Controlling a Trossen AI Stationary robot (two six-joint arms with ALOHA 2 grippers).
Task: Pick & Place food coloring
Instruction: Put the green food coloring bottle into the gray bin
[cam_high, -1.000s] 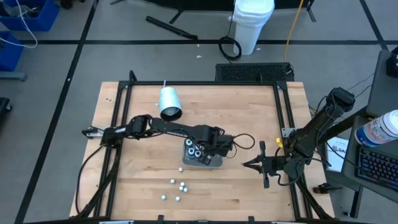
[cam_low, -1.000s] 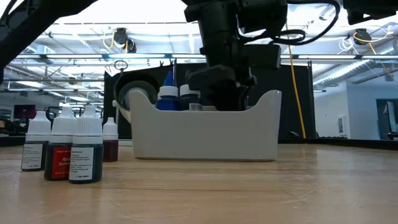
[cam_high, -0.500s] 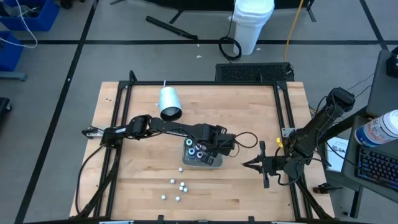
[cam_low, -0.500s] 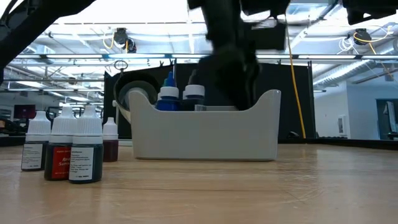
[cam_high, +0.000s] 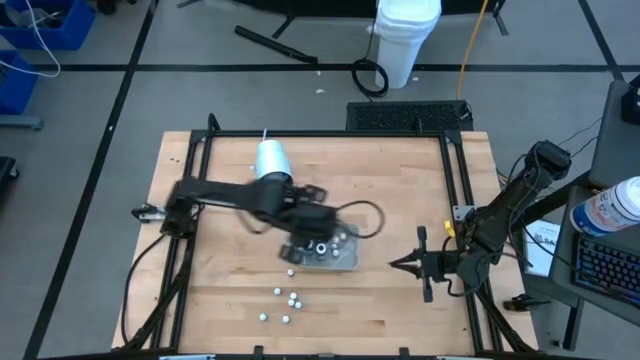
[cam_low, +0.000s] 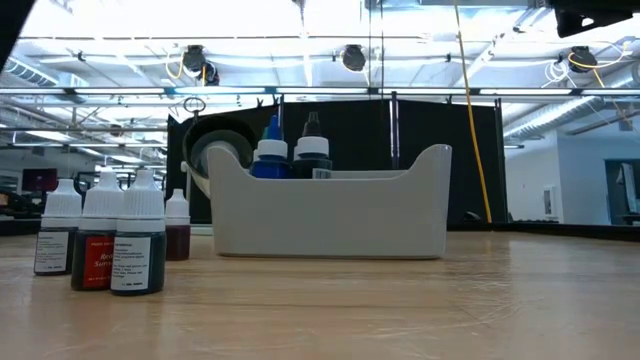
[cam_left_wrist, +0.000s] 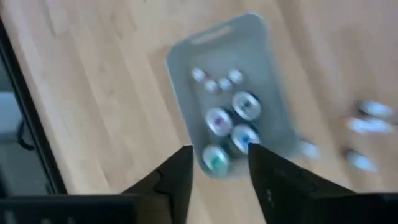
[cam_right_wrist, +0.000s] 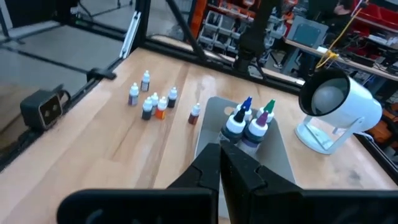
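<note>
Several bottles (cam_high: 320, 246) stand in the tray (cam_high: 345, 262); more wait beside it. Left gripper (cam_left_wrist: 217, 168) hovers above the tray, fingers apart and empty; next it must fetch another. Right gripper (cam_right_wrist: 222, 163) waits closed, well apart.

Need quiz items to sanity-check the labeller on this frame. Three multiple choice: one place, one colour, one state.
1. Where is the left claw?
A. Above the tray
B. Inside the cup
C. Off the table

2. What colour is the cup lying on its side?
A. Red
B. White
C. Black

3. How is the right claw?
A. Wide open
B. Shut on a bottle
C. Shut, empty

Key:
1 A: the left claw looks straight down on the tray, with bottles showing between its spread fingers.
2 B: the cup is white against the wooden table.
3 C: the right claw sits at the table's right side, fingers pressed together with nothing between them.
</note>
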